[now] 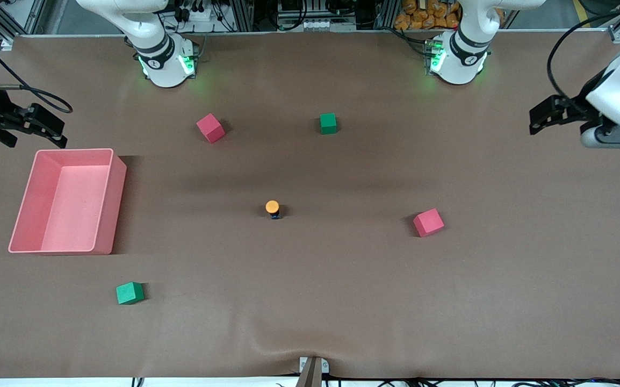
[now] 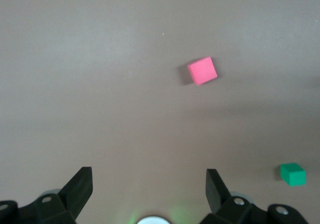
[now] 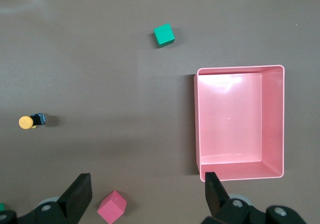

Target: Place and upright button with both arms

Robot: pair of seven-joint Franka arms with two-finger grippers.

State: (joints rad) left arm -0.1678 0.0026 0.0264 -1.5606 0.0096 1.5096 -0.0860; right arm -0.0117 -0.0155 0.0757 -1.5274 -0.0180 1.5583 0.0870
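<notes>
Button [image 1: 272,208] stands cap-up on the brown table [image 1: 342,301] near its middle, between the pink bin [image 1: 107,215] and a red cube [image 1: 428,222], touched by nothing. Both arms are high at the table's ends, the left gripper [image 2: 149,184] and right gripper [image 3: 147,190] each with fingers spread and empty. Judging by this, placing and uprighting look finished, so nothing seems called for beyond staying clear.
</notes>
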